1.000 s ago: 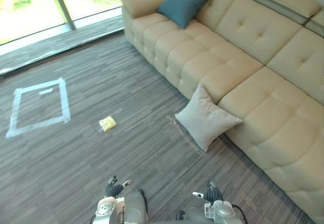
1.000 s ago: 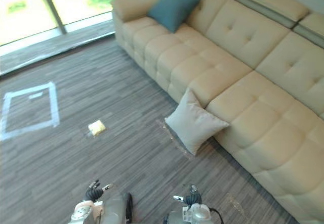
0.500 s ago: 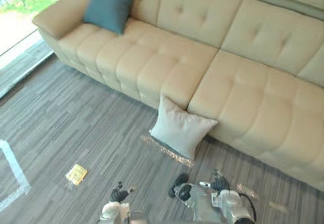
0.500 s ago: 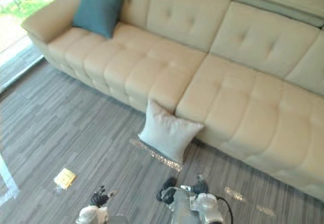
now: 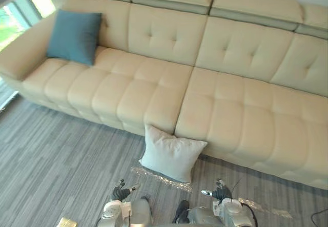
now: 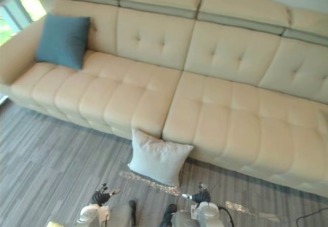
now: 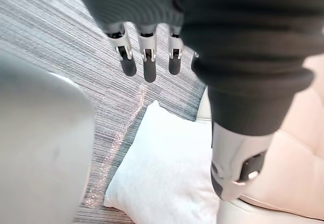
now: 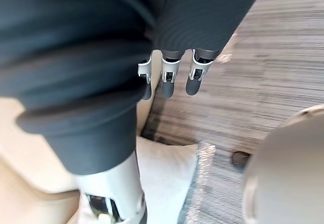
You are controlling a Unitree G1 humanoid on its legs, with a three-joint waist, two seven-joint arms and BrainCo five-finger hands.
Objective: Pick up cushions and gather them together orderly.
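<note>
A pale grey cushion point(image 5: 170, 154) stands on the carpet, leaning against the front of the cream sofa point(image 5: 230, 109). A teal cushion point(image 5: 75, 36) leans against the sofa's backrest at its left end. My left hand point(image 5: 121, 192) hangs low near the bottom of the view, fingers relaxed and holding nothing, short of the grey cushion point(image 7: 167, 178). My right hand point(image 5: 219, 192) is likewise low and open, to the right of that cushion point(image 8: 167, 176). Neither hand touches a cushion.
A strip of clear crinkled plastic point(image 5: 161, 178) lies on the carpet just in front of the grey cushion. A small yellow object point(image 5: 65, 222) sits on the floor at the lower left. More plastic scraps point(image 5: 264, 208) lie at the lower right.
The camera has swung to face the sofa squarely, so the grey cushion now sits centred ahead. The taped square has left the view. Both hands stay low and open.
</note>
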